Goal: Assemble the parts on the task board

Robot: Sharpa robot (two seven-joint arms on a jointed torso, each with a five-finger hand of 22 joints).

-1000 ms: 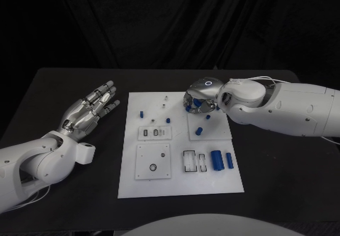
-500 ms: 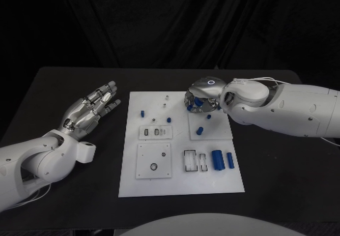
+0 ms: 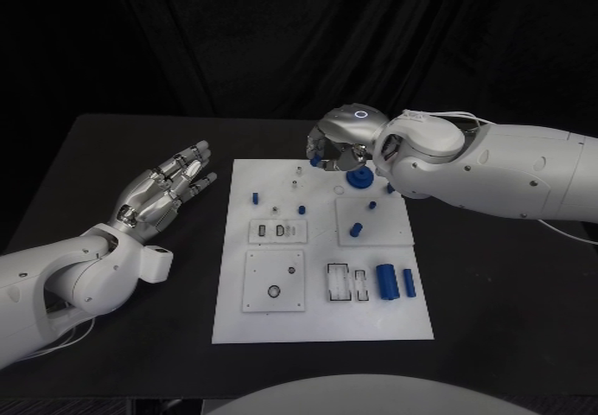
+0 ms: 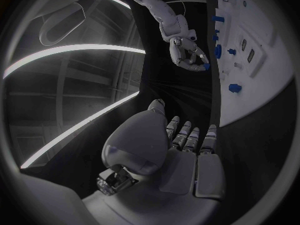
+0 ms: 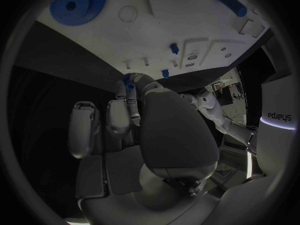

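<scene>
The white task board [image 3: 319, 322] lies mid-table. A blue gear [image 3: 359, 180] sits flat on its far right part and appears as the gear [image 5: 77, 5] in the right wrist view. My right hand [image 3: 339, 140] hovers over the board's far edge, just beyond the gear, fingers curled. A small blue part [image 5: 129, 82] shows pinched at its fingertips, also visible as the blue part [image 4: 205, 65] from the left wrist. My left hand [image 3: 169, 188] stays off the board to its left, flat, fingers spread and holding nothing. Small blue pegs [image 3: 372, 205] stand near the gear.
Two blue cylinders [image 3: 385, 281] lie side by side on the board's near right. Small blue pegs [image 3: 256, 197] stand on its far left. White inset plates [image 3: 273, 280] with holes and slots occupy the board's middle. Black table [image 3: 499, 294] surrounds the board.
My right hand has lifted away from the board toward its far edge, uncovering the blue gear that now lies on the board. The left hand has kept its place.
</scene>
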